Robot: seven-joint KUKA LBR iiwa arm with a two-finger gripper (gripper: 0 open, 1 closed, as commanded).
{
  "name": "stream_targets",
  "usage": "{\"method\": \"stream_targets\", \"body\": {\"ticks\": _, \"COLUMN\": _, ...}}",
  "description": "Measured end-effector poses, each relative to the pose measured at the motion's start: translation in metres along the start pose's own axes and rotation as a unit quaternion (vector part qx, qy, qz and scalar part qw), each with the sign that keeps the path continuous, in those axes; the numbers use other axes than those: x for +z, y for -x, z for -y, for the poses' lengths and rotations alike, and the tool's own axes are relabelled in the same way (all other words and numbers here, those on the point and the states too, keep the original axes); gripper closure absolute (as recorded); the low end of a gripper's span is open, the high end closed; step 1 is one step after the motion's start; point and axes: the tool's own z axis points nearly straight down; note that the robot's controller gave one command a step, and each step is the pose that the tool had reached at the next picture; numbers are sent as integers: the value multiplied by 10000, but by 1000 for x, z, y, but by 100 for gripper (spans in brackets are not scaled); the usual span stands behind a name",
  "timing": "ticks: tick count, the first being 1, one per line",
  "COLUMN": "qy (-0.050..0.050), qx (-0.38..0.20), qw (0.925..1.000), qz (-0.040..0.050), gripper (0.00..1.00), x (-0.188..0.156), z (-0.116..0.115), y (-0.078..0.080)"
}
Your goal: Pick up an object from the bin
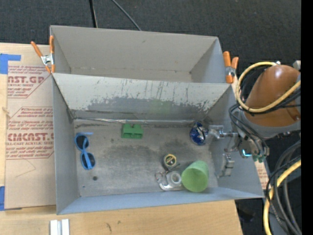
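On the left of the bin (63, 146) floor we see blue sunglasses (84, 151). A small green block (132, 130) lies in the middle, by the far wall. To the right, on the near side, lie a little round yellow thing (169, 160), a silver metal piece (168, 180) and a green cup (195, 176). A shiny blue round thing (197, 134) lies far right, just beside the gripper (222, 150). We cannot tell if the gripper is wide or narrow.

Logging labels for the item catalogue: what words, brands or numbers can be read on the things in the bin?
None readable.
The green block, blue sunglasses, green cup and blue rounded thing show no print.
Any marking on the small round piece is too small to read.
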Motion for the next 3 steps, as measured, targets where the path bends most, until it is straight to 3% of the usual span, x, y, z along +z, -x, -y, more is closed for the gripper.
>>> {"method": "stream_targets", "body": {"ticks": 1, "qy": -7, "qx": -884, "qw": 9961, "qz": 71, "gripper": 0, "x": 101, "z": -50, "y": -8}}
{"method": "stream_targets", "body": {"ticks": 2, "qy": -10, "qx": -876, "qw": 9961, "qz": 40, "gripper": 100, "x": 99, "z": -49, "y": -10}}
{"method": "stream_targets", "body": {"ticks": 3, "qy": -21, "qx": -1236, "qw": 9923, "qz": 83, "gripper": 100, "x": -54, "z": -46, "y": 0}}
